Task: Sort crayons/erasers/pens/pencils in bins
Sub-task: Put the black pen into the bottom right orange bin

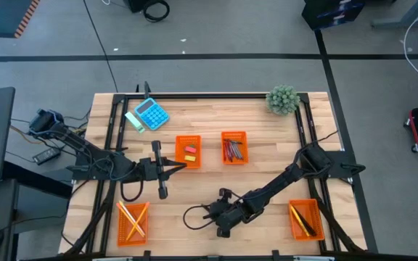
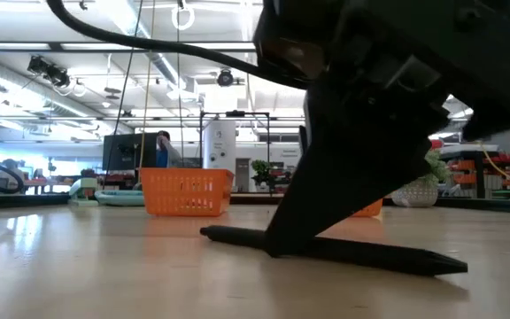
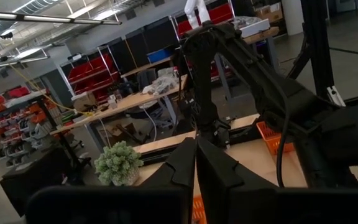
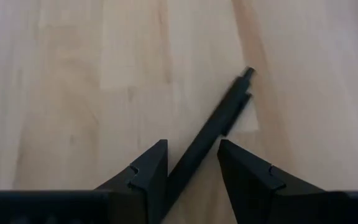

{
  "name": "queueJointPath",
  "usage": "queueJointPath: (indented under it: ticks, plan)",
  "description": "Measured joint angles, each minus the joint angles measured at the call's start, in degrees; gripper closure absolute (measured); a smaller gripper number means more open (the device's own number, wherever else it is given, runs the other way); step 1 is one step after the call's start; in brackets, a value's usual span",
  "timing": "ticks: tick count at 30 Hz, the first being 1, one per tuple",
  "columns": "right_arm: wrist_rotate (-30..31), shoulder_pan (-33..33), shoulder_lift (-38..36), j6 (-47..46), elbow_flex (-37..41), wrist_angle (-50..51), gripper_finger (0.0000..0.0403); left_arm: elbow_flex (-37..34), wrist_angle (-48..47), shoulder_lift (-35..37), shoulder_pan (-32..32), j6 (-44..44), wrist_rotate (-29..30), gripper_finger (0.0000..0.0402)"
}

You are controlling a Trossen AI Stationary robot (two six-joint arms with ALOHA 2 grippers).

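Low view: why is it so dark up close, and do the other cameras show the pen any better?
Low view: the right arm fills the foreground as a backlit silhouette against bright ceiling lights, with the black pen lying dark on the table. Right wrist view: even light, the pen sharp between the open right gripper. High view: it is too small to make out.

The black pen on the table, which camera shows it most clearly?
The right wrist view: the black pen lies on bare wood between the open right gripper fingers. The low view shows it side-on, partly behind the arm. From above it hides under that gripper; the left wrist view misses it.
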State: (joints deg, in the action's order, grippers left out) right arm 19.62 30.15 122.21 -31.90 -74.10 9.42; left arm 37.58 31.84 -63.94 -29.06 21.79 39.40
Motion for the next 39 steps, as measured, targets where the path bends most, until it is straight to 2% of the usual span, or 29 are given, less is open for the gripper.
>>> queueJointPath:
  ticks: [9,15,21,32,39]
  plan:
    - [2.2,0.4,-0.1,2.0,0.1,3.4,0.0258,0.0,0.1,0.0,0.0,0.3,0.0,0.0373]
    - [2.1,0.4,-2.4,3.1,0.5,7.5,0.0301,0.0,0.0,0.0,0.0,1.8,0.0,0.038]
    - [0.1,0.7,-3.6,-0.1,0.4,14.5,0.0337,0.0,0.0,0.0,0.0,1.8,0.0,0.0371]
    - [1.1,2.9,-3.5,-1.4,0.5,19.2,0.0342,0.0,0.0,0.0,0.0,1.8,0.0,0.0383]
    - [1.1,4.4,-3.5,-2.2,0.5,22.7,0.0353,0.0,0.0,0.0,0.0,1.8,0.0,0.0373]
